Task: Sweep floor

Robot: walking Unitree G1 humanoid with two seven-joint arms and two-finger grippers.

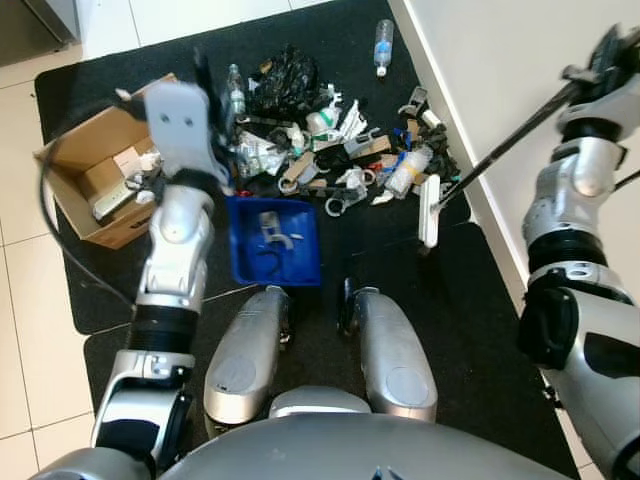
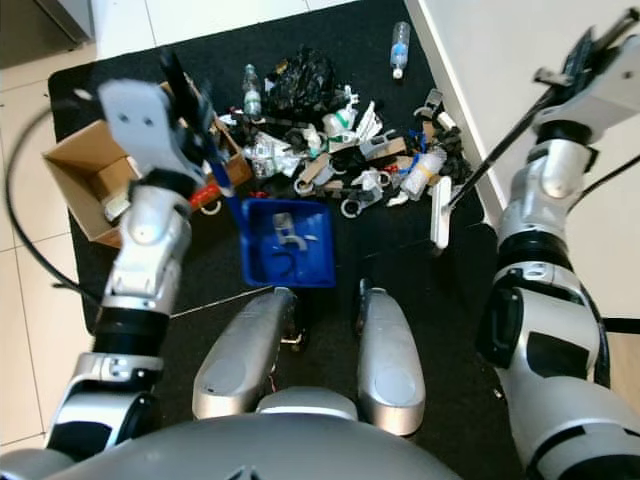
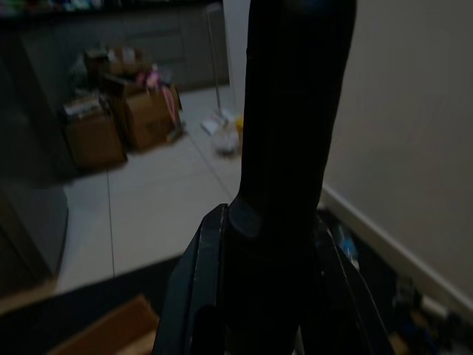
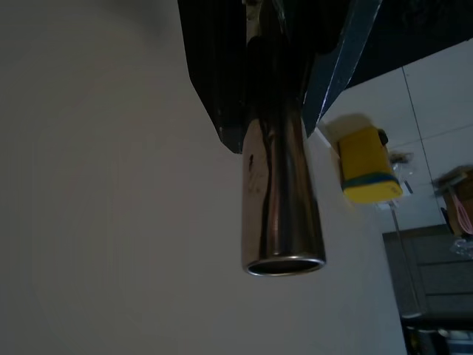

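litter (image 1: 330, 150) is lying heaped on the black mat (image 1: 470, 310) by the white wall (image 1: 520, 70), with a clear bottle (image 1: 383, 46) apart beyond it. the broom (image 1: 500, 150) is slanting down from the right gripper (image 1: 605, 55), whose fingers are clamping its metal handle, and its white head (image 1: 430, 210) is resting at the pile's wall-side edge. the left gripper (image 2: 190, 105) is closing round the dark handle of the blue dustpan (image 1: 275, 240), which is sitting on the mat just before the robot's knees, a few scraps inside. a cardboard box (image 1: 95, 170) is standing open beside the left arm.
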